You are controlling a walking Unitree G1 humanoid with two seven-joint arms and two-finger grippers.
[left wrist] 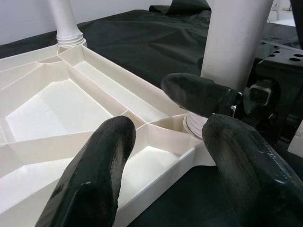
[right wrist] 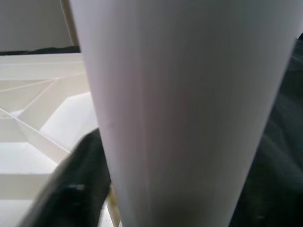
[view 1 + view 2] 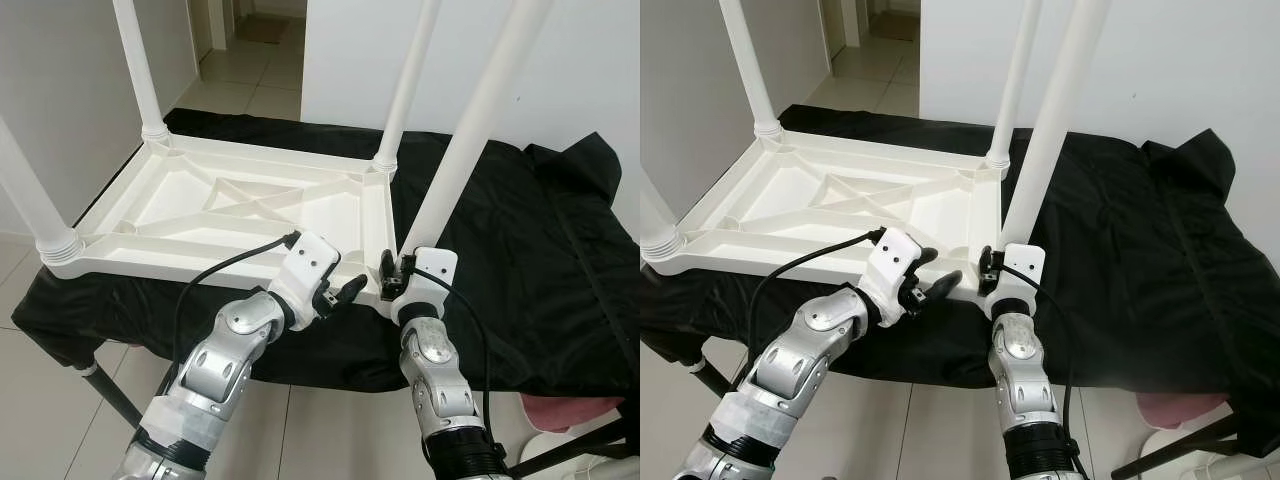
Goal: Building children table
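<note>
My right claw pinches the base of the near-right table leg, I judge to seat or twist it into its corner socket. My left claw is spread, its fingers hovering over the same corner of the white plastic children's tabletop, probably to steady it. The tabletop lies upside down on the black cloth over the counter, ribs up so the sockets are reachable; three other legs stand in theirs. I can read no brand or writing.
</note>
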